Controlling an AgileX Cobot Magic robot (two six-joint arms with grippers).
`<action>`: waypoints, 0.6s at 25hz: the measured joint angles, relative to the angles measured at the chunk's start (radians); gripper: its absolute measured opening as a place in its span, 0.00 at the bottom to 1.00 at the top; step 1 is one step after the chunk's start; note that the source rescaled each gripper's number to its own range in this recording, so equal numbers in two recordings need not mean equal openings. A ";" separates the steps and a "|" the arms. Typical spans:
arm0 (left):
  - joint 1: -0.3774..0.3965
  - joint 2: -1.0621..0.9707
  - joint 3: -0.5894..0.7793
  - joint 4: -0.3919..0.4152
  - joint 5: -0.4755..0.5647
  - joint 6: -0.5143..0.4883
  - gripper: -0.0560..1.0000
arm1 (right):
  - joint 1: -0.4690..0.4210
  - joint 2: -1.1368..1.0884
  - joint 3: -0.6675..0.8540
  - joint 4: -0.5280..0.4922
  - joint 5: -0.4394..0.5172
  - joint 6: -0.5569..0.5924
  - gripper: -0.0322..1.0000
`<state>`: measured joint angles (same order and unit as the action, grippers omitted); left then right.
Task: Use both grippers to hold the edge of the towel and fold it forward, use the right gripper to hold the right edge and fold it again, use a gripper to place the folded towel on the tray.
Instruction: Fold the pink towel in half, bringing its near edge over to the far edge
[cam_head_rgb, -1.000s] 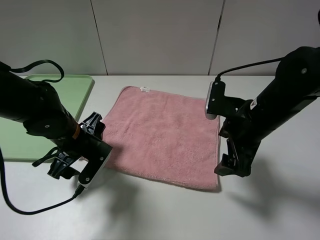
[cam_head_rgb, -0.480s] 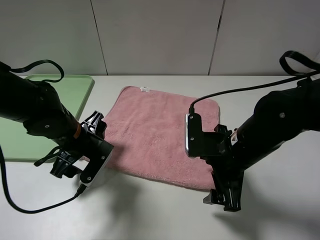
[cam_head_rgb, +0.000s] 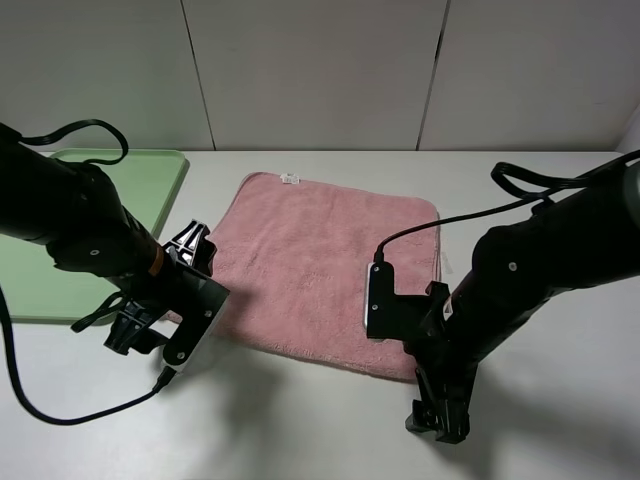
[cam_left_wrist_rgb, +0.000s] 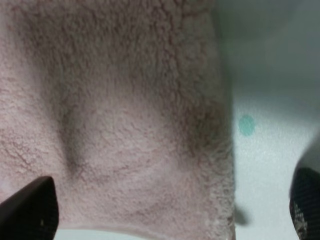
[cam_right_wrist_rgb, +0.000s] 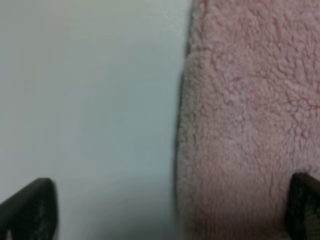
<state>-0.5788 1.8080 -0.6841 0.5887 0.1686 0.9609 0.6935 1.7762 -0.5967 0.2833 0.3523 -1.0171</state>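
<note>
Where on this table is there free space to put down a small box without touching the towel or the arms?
Free: the front strip of the table between the left gripper and the right gripper, before the towel; its far right, beside the towel. Crowded: both near towel corners, and the near part of the tray, under the left arm.

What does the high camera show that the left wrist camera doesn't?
Only the high camera shows the tray, the white tag, the left arm and the right arm. Only the left wrist camera shows a small teal dot on the table beside the towel. Both show the pink towel and the table.
</note>
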 joint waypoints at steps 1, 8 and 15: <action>0.000 0.001 0.000 0.000 0.000 0.000 0.92 | 0.000 0.000 0.000 0.001 -0.004 0.004 1.00; 0.000 0.001 0.000 0.000 0.002 0.000 0.90 | 0.000 0.005 0.000 0.007 -0.023 0.015 1.00; 0.000 0.004 0.000 -0.009 0.022 -0.002 0.82 | 0.000 0.005 0.000 0.012 -0.057 0.041 1.00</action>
<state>-0.5788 1.8120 -0.6841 0.5798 0.1902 0.9592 0.6935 1.7808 -0.5967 0.2952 0.2954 -0.9763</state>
